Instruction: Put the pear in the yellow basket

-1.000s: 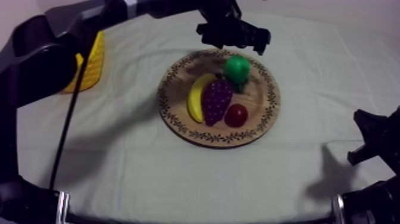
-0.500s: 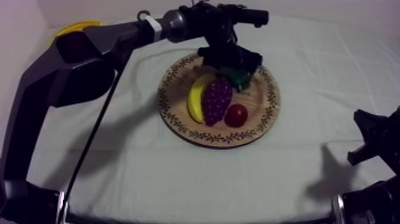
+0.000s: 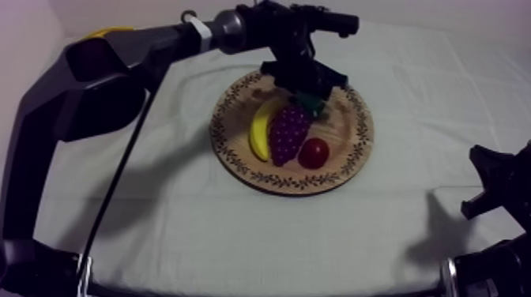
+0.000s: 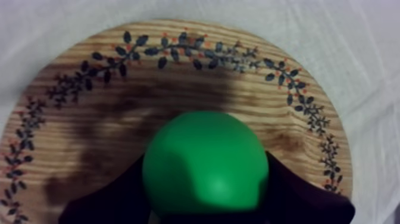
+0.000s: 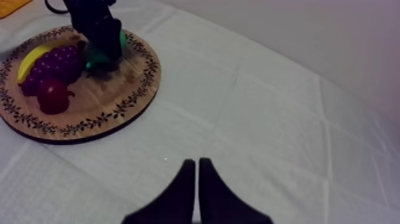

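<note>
Pale plain wall behind the surface, beyond the far side of the wooden board. Surface under grey-white cloth, faint fold lines, lying flat all around the board. Left arm comes in from the upper left and reaches over the board's far edge. Board is round with a dark leaf pattern along the rim and sits flat near the middle of the surface. Yellow basket is well apart from the board, off to its far left, mostly hidden behind the left arm.

Left hand is down over the far part of the board. In the left wrist view its black fingers lie against both sides of the pear, pinching it. The pear is green and on the board, close to the far rim, with its shadow on the wood. Right hand is well apart from the board, on its near right side over bare cloth, fingers pressed together into a narrow wedge.

Banana on the board's left part, touching the grapes at the board's centre. Small red fruit on the board just right of the grapes, toward the near rim.
</note>
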